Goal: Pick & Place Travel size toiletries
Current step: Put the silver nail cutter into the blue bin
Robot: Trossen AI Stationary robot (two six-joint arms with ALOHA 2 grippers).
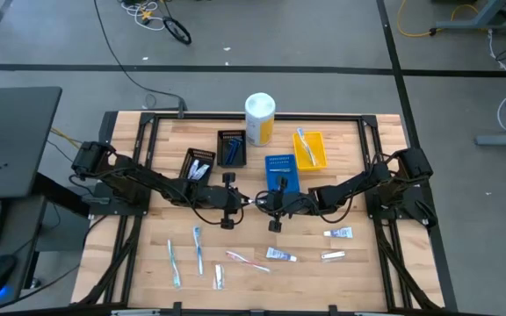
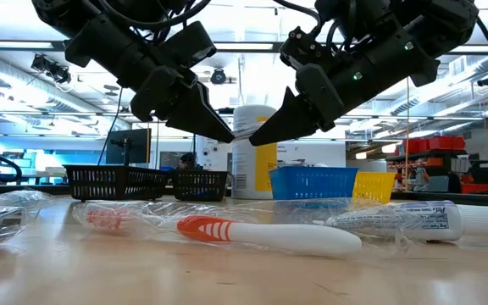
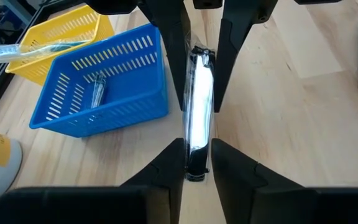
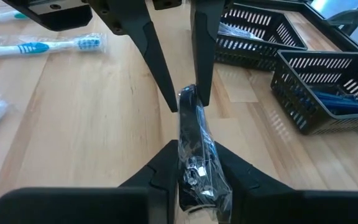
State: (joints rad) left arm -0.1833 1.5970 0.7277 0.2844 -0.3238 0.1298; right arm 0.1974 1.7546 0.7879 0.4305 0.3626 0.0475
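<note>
Both grippers met mid-table above the wood, tips facing. Left gripper (image 3: pixel 197 163) and right gripper (image 4: pixel 197 165) each pinched an end of one wrapped nail clipper (image 3: pixel 199 109).

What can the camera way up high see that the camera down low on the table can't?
Only the high view shows the light-blue toothbrushes on the near left, and that the yellow tray already holds an item.

Only the low view shows, up close, the orange-and-white toothbrush in its clear wrapper, and the room behind the table.

Both show the left gripper and the right gripper meeting tip to tip above the table, plus the white-and-yellow canister and the blue tray.
</note>
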